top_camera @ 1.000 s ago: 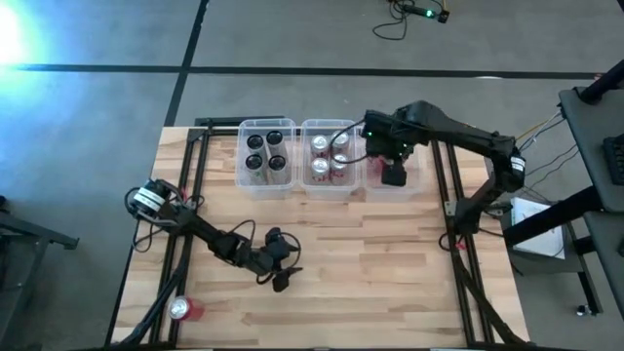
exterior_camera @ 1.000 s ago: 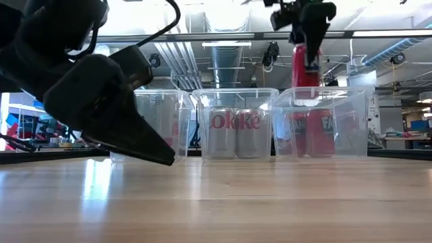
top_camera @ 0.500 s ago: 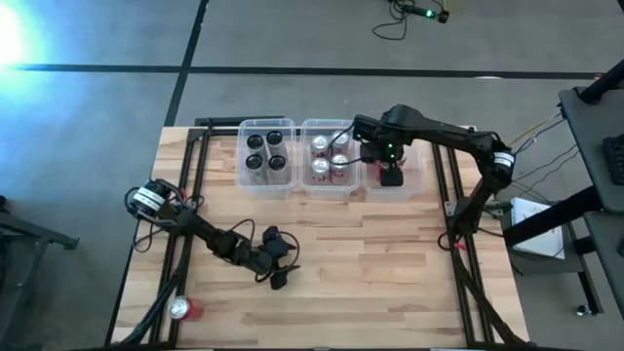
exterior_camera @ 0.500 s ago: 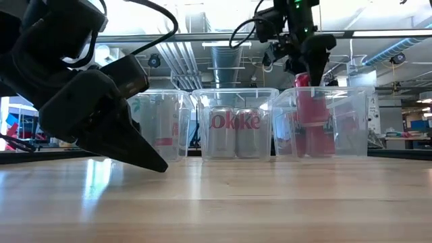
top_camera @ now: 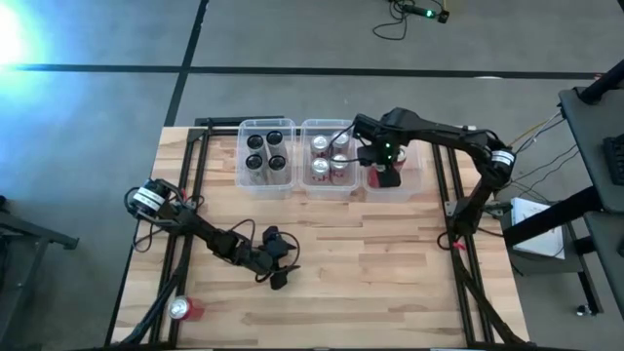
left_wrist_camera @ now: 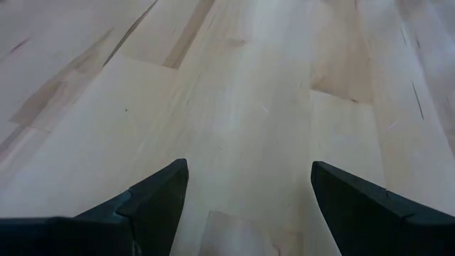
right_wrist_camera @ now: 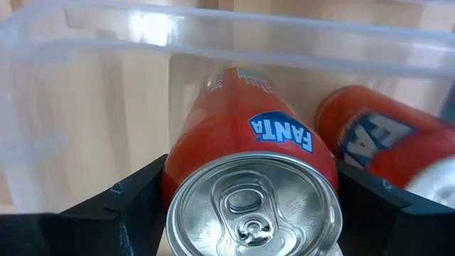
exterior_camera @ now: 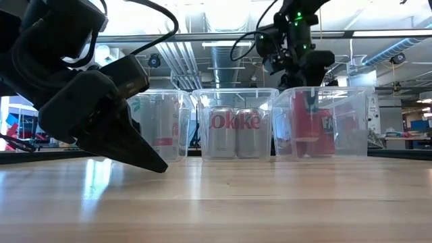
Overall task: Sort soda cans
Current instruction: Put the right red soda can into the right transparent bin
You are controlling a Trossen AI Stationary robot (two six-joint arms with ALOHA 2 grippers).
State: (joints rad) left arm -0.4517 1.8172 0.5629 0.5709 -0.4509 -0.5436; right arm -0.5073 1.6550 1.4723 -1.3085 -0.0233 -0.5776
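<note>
The right gripper (top_camera: pixel 389 176) is down inside the right-hand bin (top_camera: pixel 413 185) of the row along the table's far edge, its fingers clamped on either side of a red Fanta can (right_wrist_camera: pixel 249 185). The wrist view looks straight at the can's silver top, so the can's long axis runs in line with the gripper and, judging by the low view, stands roughly upright within the bin. A second red can (right_wrist_camera: pixel 377 153) sits just beside it in the same bin. The middle bin (top_camera: pixel 328 187) holds silver cans (top_camera: pixel 320 167) and the left-hand bin (top_camera: pixel 265 188) pale cans with black tops (top_camera: pixel 255 162).

The step in hand looks like setting this can down; whether its base already touches the bin floor cannot be told. Letting go calls for the can to be seated and clear of its neighbour.

One more red can (top_camera: pixel 183 309) lies near the table's near-left corner. The left gripper (top_camera: pixel 277 261), fingers spread and empty, hovers low over the near half of the table and is much the nearer arm to that can, which lies towards the left edge from it.
</note>
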